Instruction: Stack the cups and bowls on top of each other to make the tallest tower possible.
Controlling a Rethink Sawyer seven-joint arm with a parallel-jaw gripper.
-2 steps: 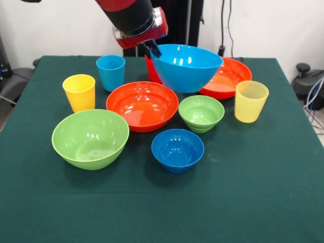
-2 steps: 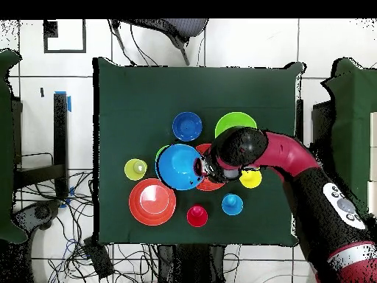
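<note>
Glossy blue plastic bowl [image 1: 187, 67], orange-red bowls [image 1: 142, 105], green bowls [image 1: 90, 137], yellow tumbler [image 1: 79, 92], dark green tablecloth [image 1: 253, 192].

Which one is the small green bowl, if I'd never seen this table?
Start at the green tablecloth. Find the wide orange-red bowl in the middle. The small green bowl sits beside it, near the pale yellow cup, much smaller than the other green bowl.

End effector [image 1: 152, 50] clamps the big blue bowl's [image 1: 187, 68] rim.

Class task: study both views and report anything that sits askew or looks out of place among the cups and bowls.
The big blue bowl is tilted and lifted off the table, gripped at its rim by the gripper. Every other bowl and cup stands upright; nothing is spilled.
</note>
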